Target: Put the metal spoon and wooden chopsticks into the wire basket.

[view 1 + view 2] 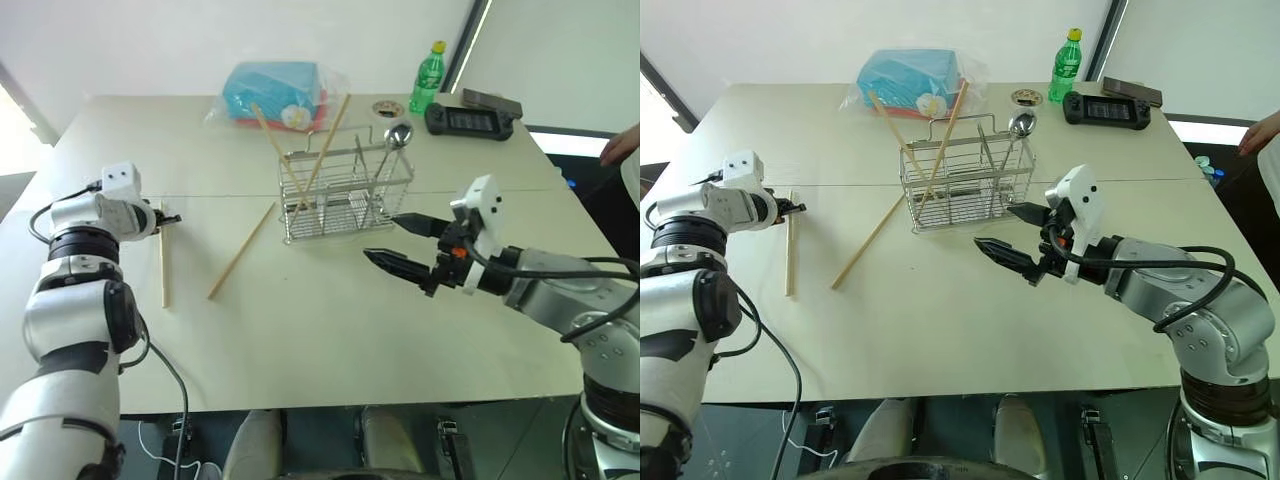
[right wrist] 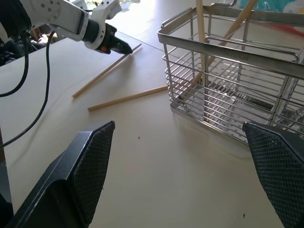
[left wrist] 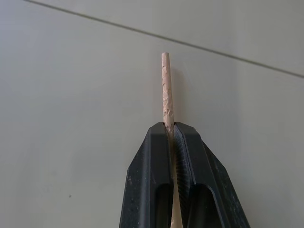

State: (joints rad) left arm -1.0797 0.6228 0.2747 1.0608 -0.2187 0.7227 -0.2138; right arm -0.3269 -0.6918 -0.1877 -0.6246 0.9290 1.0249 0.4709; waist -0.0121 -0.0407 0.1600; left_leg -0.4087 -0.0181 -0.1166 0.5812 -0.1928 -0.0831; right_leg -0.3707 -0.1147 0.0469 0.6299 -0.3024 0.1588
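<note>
I'm seeing the metal spoon (image 1: 397, 137) and two wooden chopsticks (image 1: 322, 150) standing in the wire basket (image 1: 345, 190) at twelve o'clock. Two remain: I'm pinching one chopstick (image 1: 162, 255) in my left gripper (image 1: 170, 219) at ten o'clock, its jaws clamped together on the end, and the other stick (image 1: 241, 251) is lying loose beside the basket. My right gripper (image 1: 397, 243) is hovering spread wide, empty. The table (image 1: 320, 330) is pale beige, beneath a white wall.
</note>
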